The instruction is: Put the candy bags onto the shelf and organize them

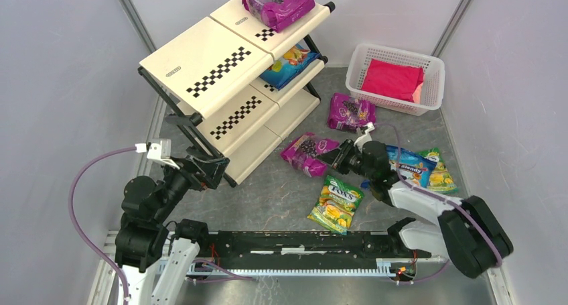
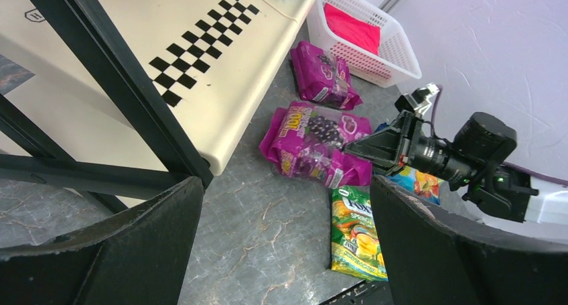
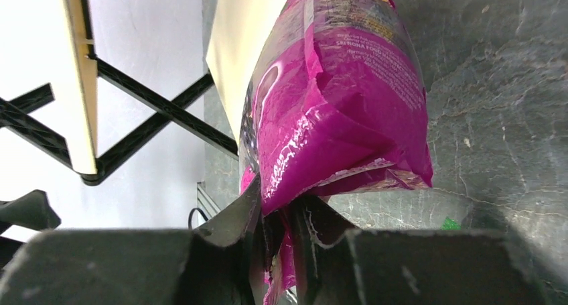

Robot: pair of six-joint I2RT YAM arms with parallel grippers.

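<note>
My left claw [image 1: 213, 171] stands apart and empty at the near corner of the shelf [image 1: 201, 64], which carries a magenta bag [image 1: 276, 1] on its top tier and a blue bag [image 1: 291, 62] on the middle one. Right of the shelf, a magenta grape bag [image 1: 307, 151] is held above the table. My right claw [image 1: 333, 156] is clamped on that bag's edge.

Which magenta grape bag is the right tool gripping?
The magenta bag held in the air beside the shelf's lowest tier; the right tool pinches its edge. The top-tier bag and the bag beside the basket lie untouched.
</note>
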